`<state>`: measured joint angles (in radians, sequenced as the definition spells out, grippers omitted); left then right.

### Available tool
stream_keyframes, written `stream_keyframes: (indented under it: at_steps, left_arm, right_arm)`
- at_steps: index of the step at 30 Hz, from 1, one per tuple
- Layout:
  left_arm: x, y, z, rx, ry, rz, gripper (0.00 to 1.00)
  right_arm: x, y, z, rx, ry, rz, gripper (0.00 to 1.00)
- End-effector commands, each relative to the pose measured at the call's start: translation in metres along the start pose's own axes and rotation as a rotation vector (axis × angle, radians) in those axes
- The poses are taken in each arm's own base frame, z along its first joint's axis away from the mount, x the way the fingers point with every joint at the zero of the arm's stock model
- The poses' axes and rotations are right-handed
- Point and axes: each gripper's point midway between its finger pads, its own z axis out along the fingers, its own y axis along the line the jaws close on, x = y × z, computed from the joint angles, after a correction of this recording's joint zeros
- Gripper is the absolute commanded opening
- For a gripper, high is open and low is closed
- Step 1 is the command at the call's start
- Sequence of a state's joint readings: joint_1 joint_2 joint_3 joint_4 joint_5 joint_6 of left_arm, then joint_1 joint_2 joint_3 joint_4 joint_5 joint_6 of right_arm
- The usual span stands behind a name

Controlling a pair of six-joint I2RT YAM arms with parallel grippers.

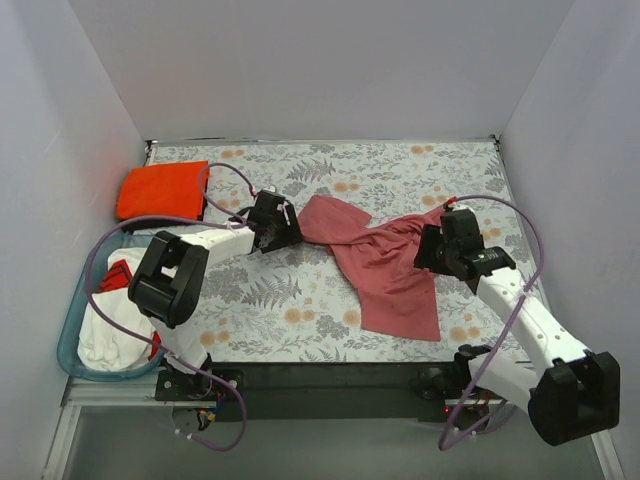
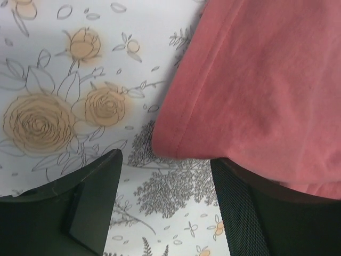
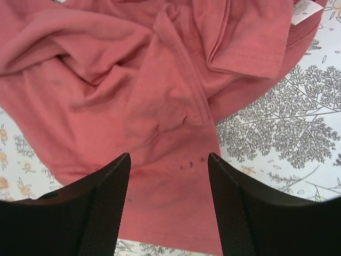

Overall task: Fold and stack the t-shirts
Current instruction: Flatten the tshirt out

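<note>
A dusty rose-red t-shirt (image 1: 385,270) lies crumpled across the middle of the flowered table. A bright orange t-shirt (image 1: 160,190) lies folded at the back left, with a dark edge showing under its near side. My left gripper (image 1: 288,227) is at the rose shirt's left end. In the left wrist view it (image 2: 165,160) is open, and the shirt's hem (image 2: 256,80) lies over its right finger. My right gripper (image 1: 433,248) hovers over the shirt's right part. In the right wrist view it (image 3: 168,157) is open above the cloth (image 3: 133,80), holding nothing.
A blue bin (image 1: 70,335) with white and red cloth stands at the near left. White walls close in the table on three sides. A white label (image 3: 303,10) shows at the shirt's neck. The table's front edge runs just ahead of the arm bases.
</note>
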<state>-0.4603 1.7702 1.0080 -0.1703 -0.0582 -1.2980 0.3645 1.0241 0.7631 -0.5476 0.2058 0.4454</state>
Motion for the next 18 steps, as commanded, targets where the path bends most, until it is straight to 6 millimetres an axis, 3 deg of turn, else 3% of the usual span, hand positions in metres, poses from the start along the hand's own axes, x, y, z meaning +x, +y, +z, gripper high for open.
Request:
stream_keyframes:
  at_steps: [1,4,12,15,18]
  left_arm:
    - [-0.008,0.001,0.009,-0.022,-0.036,0.012,0.66]
    - [-0.009,0.0,0.016,-0.023,-0.035,0.017,0.65]
    - [-0.006,-0.008,0.029,0.001,-0.021,0.026,0.63]
    - [-0.008,-0.009,0.032,0.008,-0.035,0.032,0.63]
    - [-0.012,-0.01,0.034,0.015,-0.062,0.036,0.64]
  right_arm:
    - [-0.03,0.014,0.022,-0.173,-0.05,0.041,0.65]
    - [-0.031,0.015,0.04,-0.228,-0.016,0.09,0.62]
    - [-0.04,-0.022,0.077,-0.125,-0.005,0.129,0.59]
    - [-0.039,-0.019,0.086,-0.164,0.017,0.1,0.58]
    - [-0.031,-0.004,0.095,-0.253,0.079,0.092,0.5]
